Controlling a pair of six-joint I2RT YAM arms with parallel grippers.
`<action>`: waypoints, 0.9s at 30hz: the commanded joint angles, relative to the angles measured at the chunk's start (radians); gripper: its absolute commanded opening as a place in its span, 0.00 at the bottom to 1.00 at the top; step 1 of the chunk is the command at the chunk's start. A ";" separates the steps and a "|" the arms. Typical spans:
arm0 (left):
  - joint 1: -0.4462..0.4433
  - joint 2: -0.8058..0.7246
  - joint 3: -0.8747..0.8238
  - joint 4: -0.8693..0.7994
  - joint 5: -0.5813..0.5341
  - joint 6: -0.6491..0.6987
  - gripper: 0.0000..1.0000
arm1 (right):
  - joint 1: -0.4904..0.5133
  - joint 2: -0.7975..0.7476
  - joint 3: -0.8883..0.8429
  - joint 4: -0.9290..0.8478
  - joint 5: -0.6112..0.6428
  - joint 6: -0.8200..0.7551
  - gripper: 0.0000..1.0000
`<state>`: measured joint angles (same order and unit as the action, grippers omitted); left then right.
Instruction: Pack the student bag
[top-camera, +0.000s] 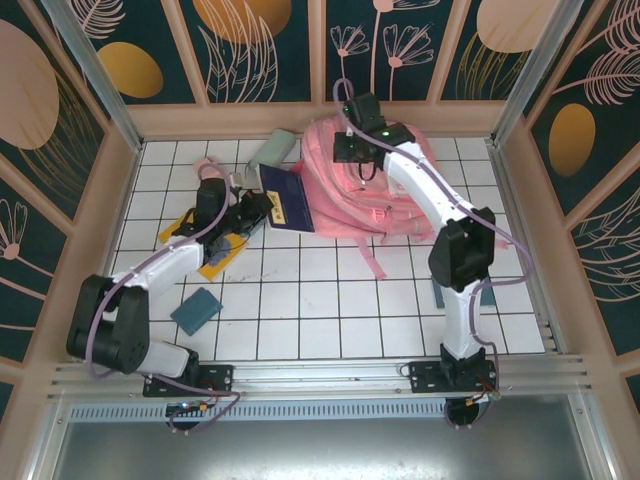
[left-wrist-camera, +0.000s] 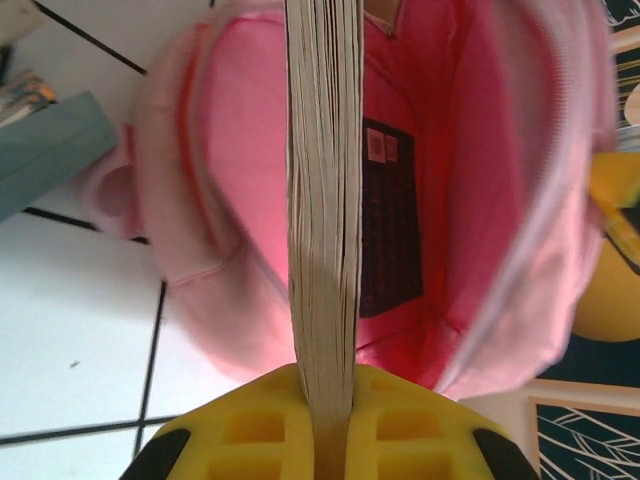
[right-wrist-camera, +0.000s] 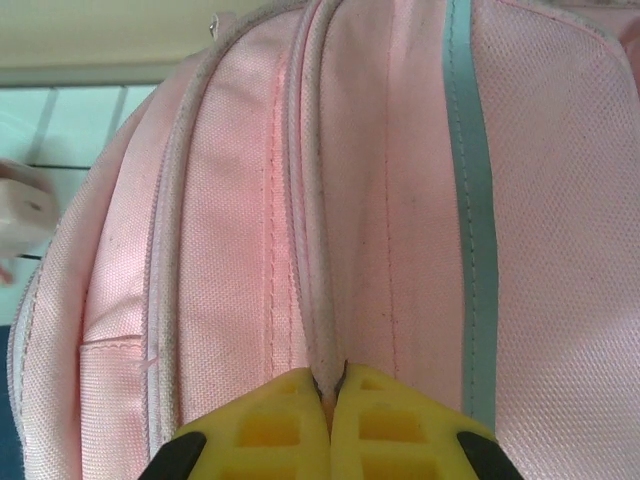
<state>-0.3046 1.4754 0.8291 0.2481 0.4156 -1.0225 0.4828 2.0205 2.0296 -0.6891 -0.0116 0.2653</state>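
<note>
Pink fabric student bag (top-camera: 372, 192) at far centre of white tiled table (top-camera: 330, 292), mouth gaping. Left gripper (left-wrist-camera: 325, 398) clamped on thick book with dark blue cover (left-wrist-camera: 322, 200), page edges in view, just before the pink-lined opening. Right gripper (right-wrist-camera: 330, 385) pinched together on a fabric ridge beside the bag's zip.

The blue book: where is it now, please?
Top view: the blue book sits left of centre, held by the left pincer, facing the open student bag.

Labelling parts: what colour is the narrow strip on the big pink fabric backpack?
Pale grey-blue; the narrow strip shows best in the right wrist view.
</note>
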 joint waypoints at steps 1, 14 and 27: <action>0.002 0.070 0.070 0.226 0.091 -0.071 0.00 | -0.027 -0.102 -0.004 0.069 -0.216 0.059 0.00; -0.173 0.486 0.421 0.313 0.026 -0.147 0.00 | -0.084 -0.153 -0.020 0.088 -0.320 0.136 0.00; -0.298 0.830 0.807 0.095 -0.093 -0.130 0.00 | -0.094 -0.152 -0.035 0.113 -0.328 0.169 0.00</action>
<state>-0.5922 2.2677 1.5543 0.3908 0.3653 -1.1648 0.3923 1.9480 1.9862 -0.6750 -0.2943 0.4072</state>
